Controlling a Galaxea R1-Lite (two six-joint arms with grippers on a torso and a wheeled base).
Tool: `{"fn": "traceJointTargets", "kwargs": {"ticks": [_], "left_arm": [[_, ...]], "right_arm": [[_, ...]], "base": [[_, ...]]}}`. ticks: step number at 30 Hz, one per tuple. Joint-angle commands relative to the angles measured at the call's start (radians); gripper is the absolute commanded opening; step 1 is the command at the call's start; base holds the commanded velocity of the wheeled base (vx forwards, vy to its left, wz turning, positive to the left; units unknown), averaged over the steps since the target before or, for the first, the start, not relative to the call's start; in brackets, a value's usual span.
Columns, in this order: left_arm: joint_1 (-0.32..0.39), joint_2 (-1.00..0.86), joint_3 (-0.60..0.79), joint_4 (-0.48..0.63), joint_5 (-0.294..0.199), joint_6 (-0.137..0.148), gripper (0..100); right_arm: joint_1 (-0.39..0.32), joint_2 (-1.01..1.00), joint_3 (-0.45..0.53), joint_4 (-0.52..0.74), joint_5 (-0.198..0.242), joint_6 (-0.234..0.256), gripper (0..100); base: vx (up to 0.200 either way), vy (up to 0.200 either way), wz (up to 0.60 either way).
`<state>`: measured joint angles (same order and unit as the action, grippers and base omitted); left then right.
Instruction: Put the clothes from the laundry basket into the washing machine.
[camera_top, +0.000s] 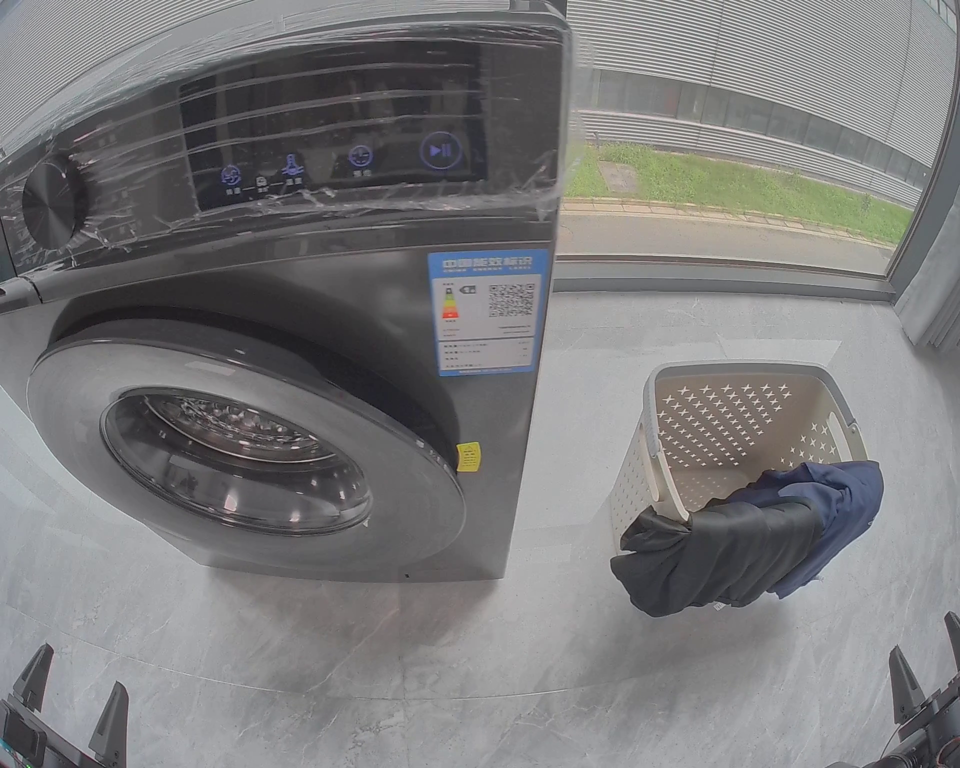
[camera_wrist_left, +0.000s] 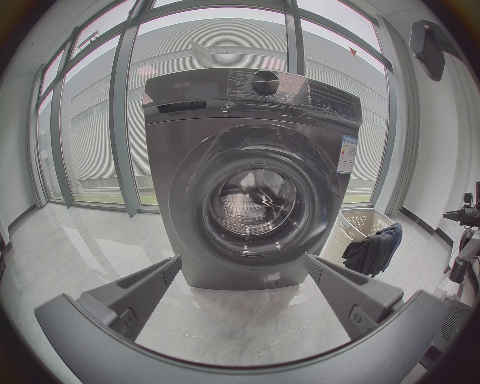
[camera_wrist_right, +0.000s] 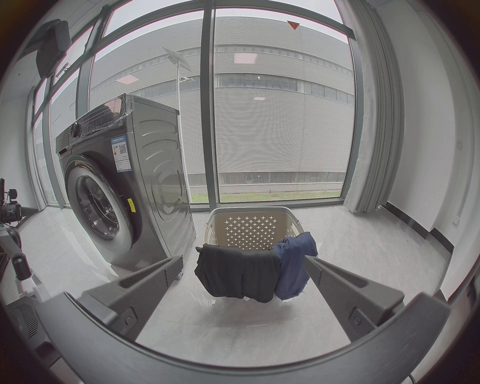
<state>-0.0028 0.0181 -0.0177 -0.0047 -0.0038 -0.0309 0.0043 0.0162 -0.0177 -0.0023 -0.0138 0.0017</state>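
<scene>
A grey front-loading washing machine (camera_top: 300, 300) stands on the floor at the left, its round glass door (camera_top: 240, 460) shut. To its right sits a cream laundry basket (camera_top: 740, 420) with a black garment (camera_top: 720, 555) and a blue garment (camera_top: 835, 500) draped over its near rim. My left gripper (camera_top: 70, 690) is low at the bottom left, open and empty, facing the machine's door (camera_wrist_left: 255, 205). At the bottom right my right gripper (camera_top: 930, 660) is open and empty, well short of the basket (camera_wrist_right: 252, 227) and the black garment (camera_wrist_right: 235, 272).
Floor-to-ceiling windows (camera_top: 740, 140) run behind the machine and basket. A grey curtain (camera_wrist_right: 375, 115) hangs at the far right. Glossy marble floor (camera_top: 450, 660) lies open between the grippers, the machine and the basket.
</scene>
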Motion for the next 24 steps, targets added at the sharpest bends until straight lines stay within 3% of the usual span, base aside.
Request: {"fn": "traceJointTargets", "kwargs": {"ticks": [1, 24], "left_arm": [[0.000, -0.018, 0.018, 0.000, -0.001, -0.001, 100], [-0.002, -0.018, 0.018, 0.000, -0.001, -0.003, 100]], "right_arm": [[0.000, -0.010, 0.018, -0.001, 0.000, 0.000, 100], [0.000, -0.010, 0.018, -0.001, 0.000, 0.001, 100]], "base": [[0.000, 0.000, 0.00], [0.000, 0.191, 0.00]]}}
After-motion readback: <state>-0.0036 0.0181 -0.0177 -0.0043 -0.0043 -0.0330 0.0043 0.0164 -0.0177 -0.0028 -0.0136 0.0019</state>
